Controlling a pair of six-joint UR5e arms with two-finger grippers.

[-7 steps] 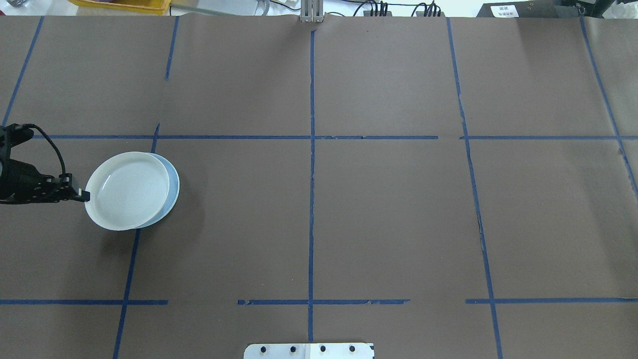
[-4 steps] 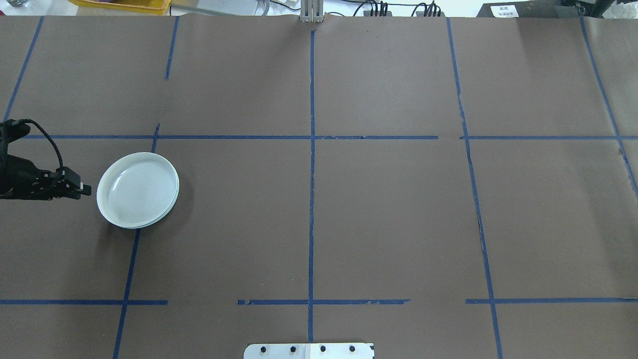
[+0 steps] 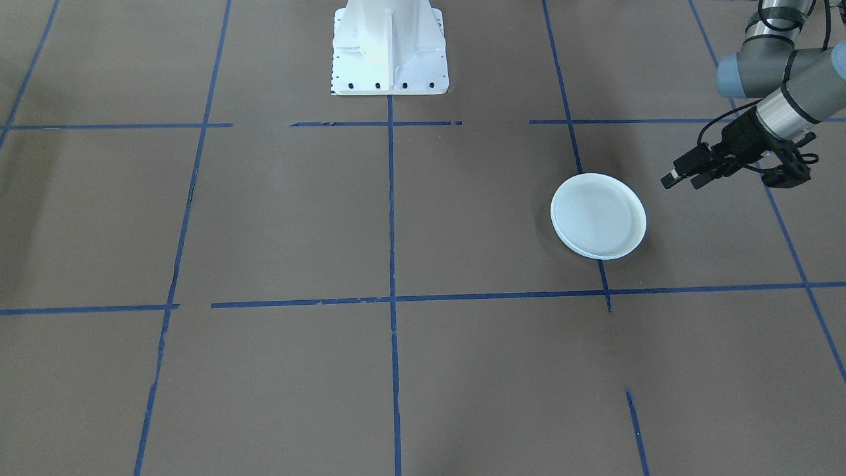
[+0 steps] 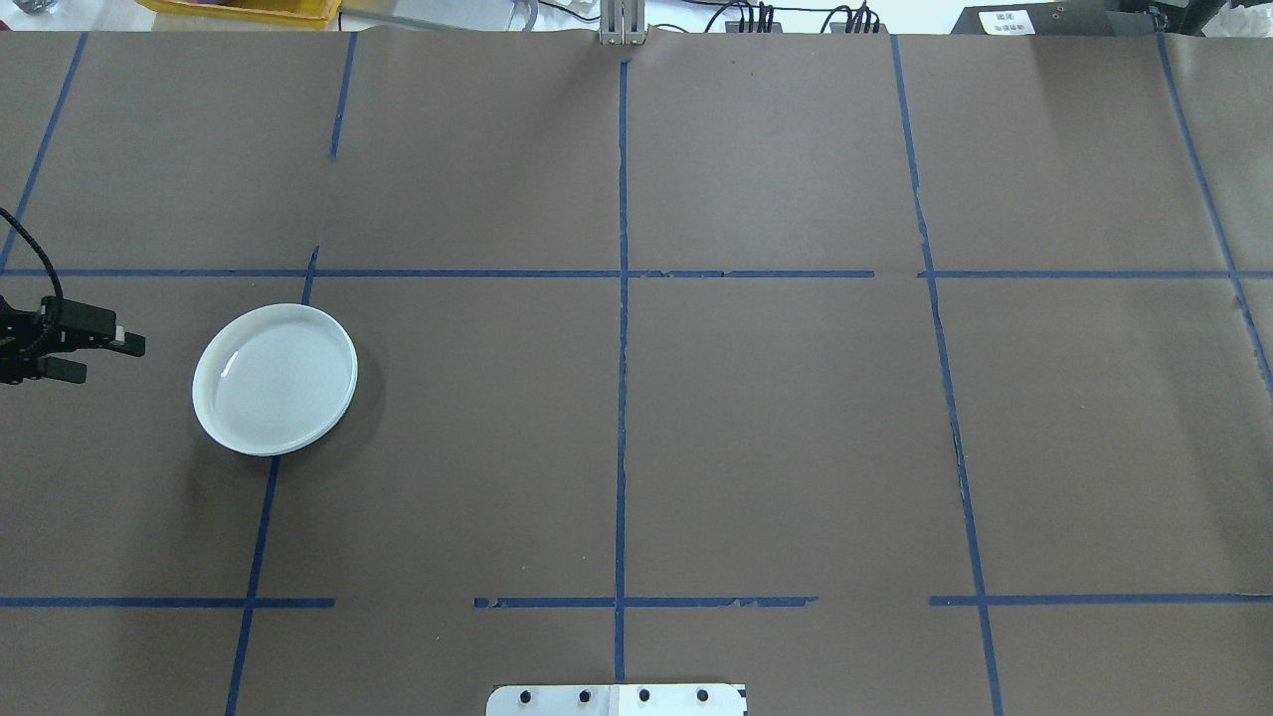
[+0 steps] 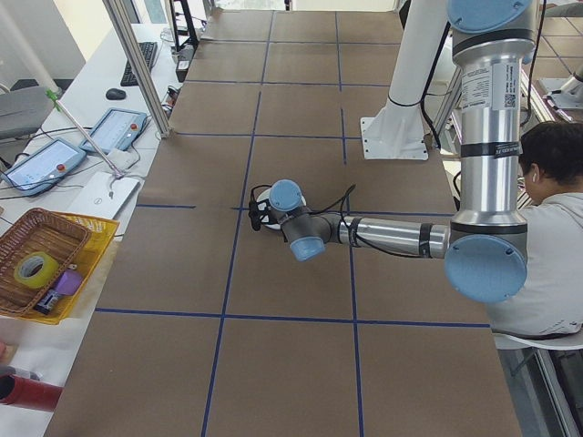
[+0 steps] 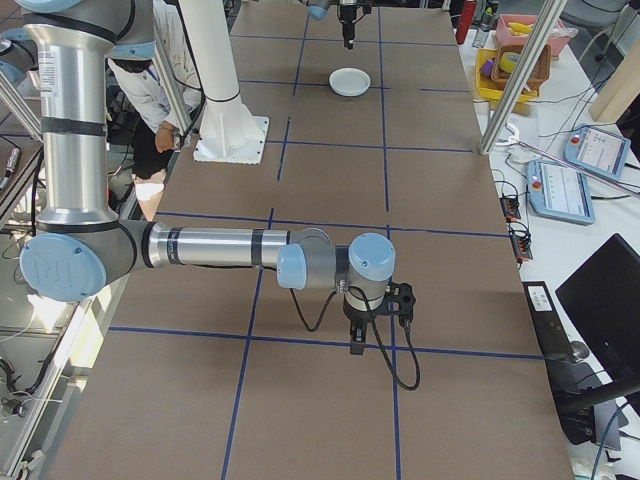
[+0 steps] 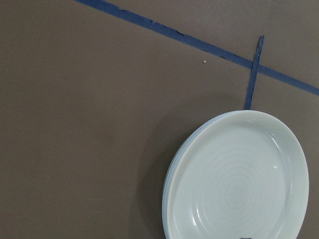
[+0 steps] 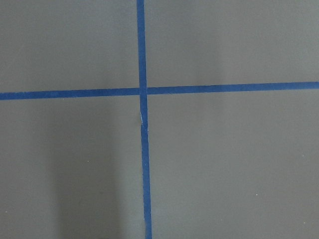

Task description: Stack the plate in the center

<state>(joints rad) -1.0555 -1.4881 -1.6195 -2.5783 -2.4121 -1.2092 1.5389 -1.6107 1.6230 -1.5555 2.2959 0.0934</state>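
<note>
While the two plates sit stacked on the brown bench [image 4: 696, 418], the ringed plate [image 4: 275, 379] is seen resting on top of the pale blue-grey plate [image 7: 169, 180], whose rim just peeks out along one edge in the left wrist view. Both are parked over a blue tape line [image 4: 261, 517], toward the robot's left. The left tool [image 4: 94, 356] is held beside the stack, not touching it, fingers spread apart and nothing gripped. The right tool [image 6: 358, 343] is only caught from the side, so its state can't be told.
</note>
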